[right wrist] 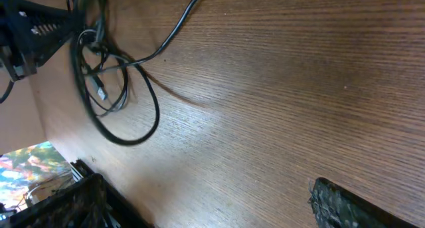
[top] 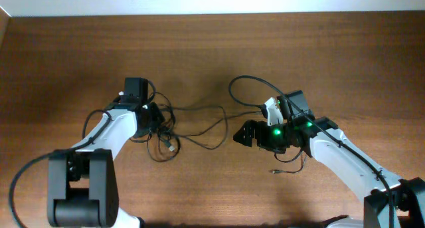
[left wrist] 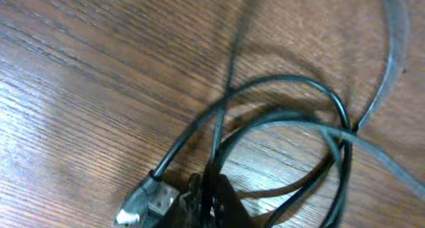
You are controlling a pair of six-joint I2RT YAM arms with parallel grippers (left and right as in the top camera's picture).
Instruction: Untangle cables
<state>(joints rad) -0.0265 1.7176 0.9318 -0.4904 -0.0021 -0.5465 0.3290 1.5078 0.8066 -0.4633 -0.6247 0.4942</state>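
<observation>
Thin black cables (top: pixel 199 110) lie tangled on the wooden table, with loops bunched at the left (top: pixel 165 143) and one strand running right toward the right arm. My left gripper (top: pixel 158 120) sits on the tangle. In the left wrist view it (left wrist: pixel 214 200) is shut on a black cable (left wrist: pixel 292 82), with a silver-tipped USB plug (left wrist: pixel 147 201) lying just beside the fingers. My right gripper (top: pixel 243 133) is open and empty, right of the tangle. In the right wrist view its fingers (right wrist: pixel 199 208) are spread wide over bare wood, with the cable loops (right wrist: pixel 126 88) farther off.
A small loose plug end (top: pixel 274 170) lies on the table near the right arm. A cable loop (top: pixel 244 82) arcs behind the right gripper. The table's back edge (top: pixel 212 14) meets a white wall. The left arm's base (top: pixel 80 188) stands at the front left.
</observation>
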